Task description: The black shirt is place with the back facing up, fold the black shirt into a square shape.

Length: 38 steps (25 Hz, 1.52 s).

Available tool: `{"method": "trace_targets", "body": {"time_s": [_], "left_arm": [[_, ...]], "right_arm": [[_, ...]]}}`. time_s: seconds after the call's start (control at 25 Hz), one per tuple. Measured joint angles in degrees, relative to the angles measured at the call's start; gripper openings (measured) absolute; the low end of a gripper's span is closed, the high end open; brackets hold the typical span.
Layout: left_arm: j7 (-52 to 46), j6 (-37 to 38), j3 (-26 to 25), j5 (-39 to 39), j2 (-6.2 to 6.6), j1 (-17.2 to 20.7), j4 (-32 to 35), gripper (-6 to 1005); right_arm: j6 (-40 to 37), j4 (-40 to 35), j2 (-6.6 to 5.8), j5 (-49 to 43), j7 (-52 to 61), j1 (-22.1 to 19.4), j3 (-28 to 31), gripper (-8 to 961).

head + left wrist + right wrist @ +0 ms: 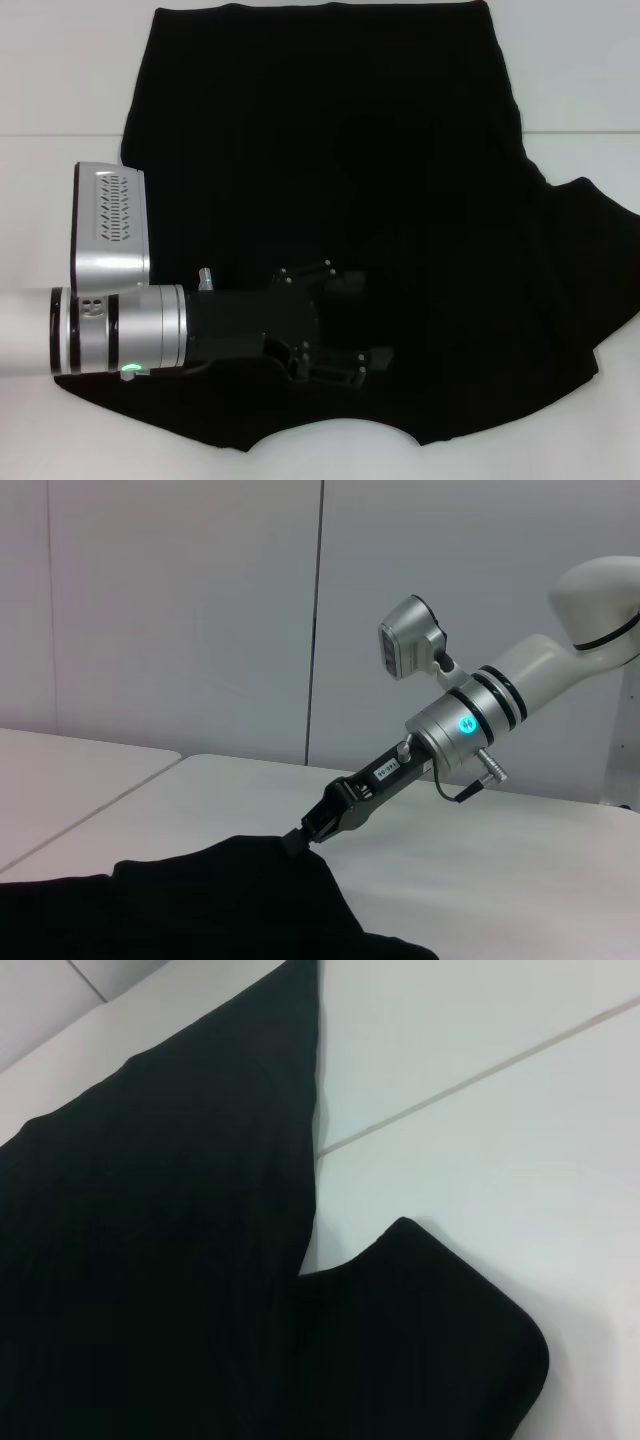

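Unreadable label above black shirt (200, 900)

One black shirt (400, 180), one white table (50, 80), and one end effector (345, 325) in head view.

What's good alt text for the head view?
A black shirt lies spread flat on a white table, filling most of the frame. The left arm reaches in from the left, its hand open over the shirt's near part, close to the curved neckline.
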Motion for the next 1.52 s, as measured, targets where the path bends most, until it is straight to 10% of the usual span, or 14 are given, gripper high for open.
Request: {"method": "trace_targets", "body": {"time_s": [1.52], "left_arm": [[-0.70,-0.40,0.00,0.03,0.00,-0.22,0.01,948]], "right_arm": [[2.34,0.76,2.17,0.02,-4.07,7.45,0.87,68]]}}
